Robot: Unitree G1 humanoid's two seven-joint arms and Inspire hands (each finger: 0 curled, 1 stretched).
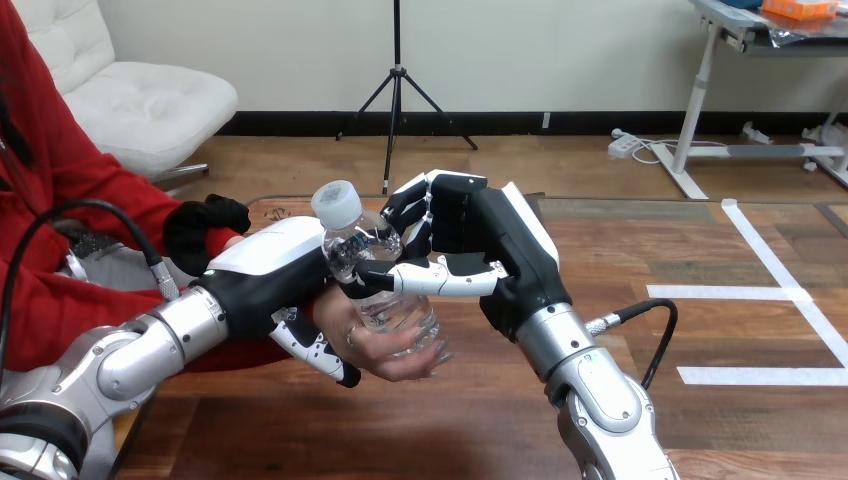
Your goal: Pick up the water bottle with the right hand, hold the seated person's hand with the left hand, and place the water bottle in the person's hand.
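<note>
In the head view we see the right hand (478, 235) clamped round the water bottle (388, 300), thumb across its front. White tape strips (790, 295) lie on the table (600, 240) to that hand's right. The bottle leans, cap up and left, base against the person's hand (400, 362), fingers across the bottle's near side. The left hand (272, 258) curls round the person's wrist (340, 325), hiding most of it.
</note>
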